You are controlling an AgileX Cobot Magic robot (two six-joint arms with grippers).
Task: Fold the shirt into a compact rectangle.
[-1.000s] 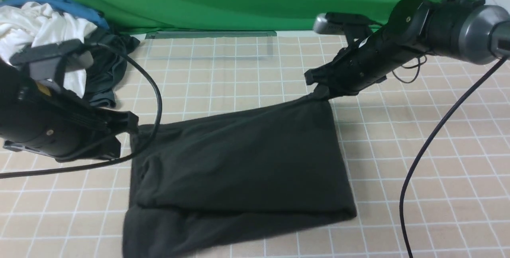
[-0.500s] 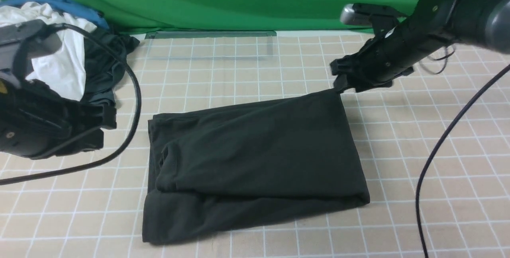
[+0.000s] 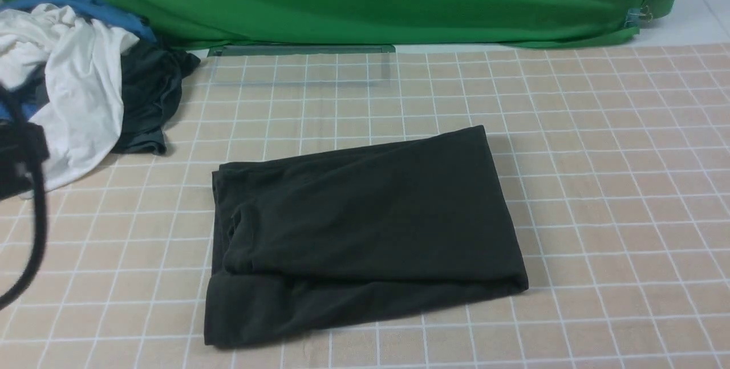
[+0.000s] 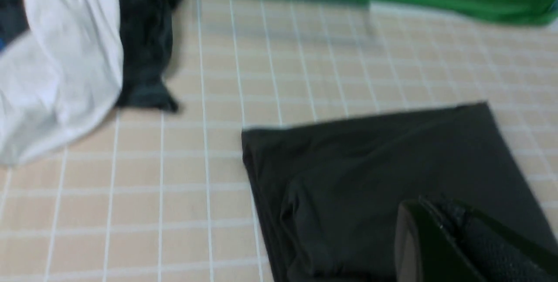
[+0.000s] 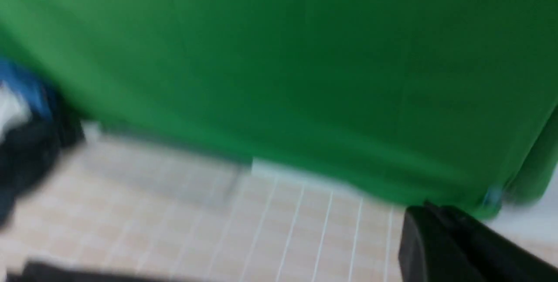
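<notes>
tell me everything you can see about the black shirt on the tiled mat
The black cotton-looking T-shirt lies folded into a rough rectangle, flat on the beige grid-patterned mat, near the middle. Its layers are slightly offset: a lower layer sticks out along the near edge and the robot's left side. Soft creases cross the top, with a small pucker near the left edge. No lettering or label shows. Nothing grips or touches it; it lies apart from the pile of white, blue and dark grey clothes at the far left.

My front camera looks forward and down at the shirt (image 3: 365,232); left wrist camera shares it, closer; right wrist faces the green backdrop (image 5: 279,55).
</notes>
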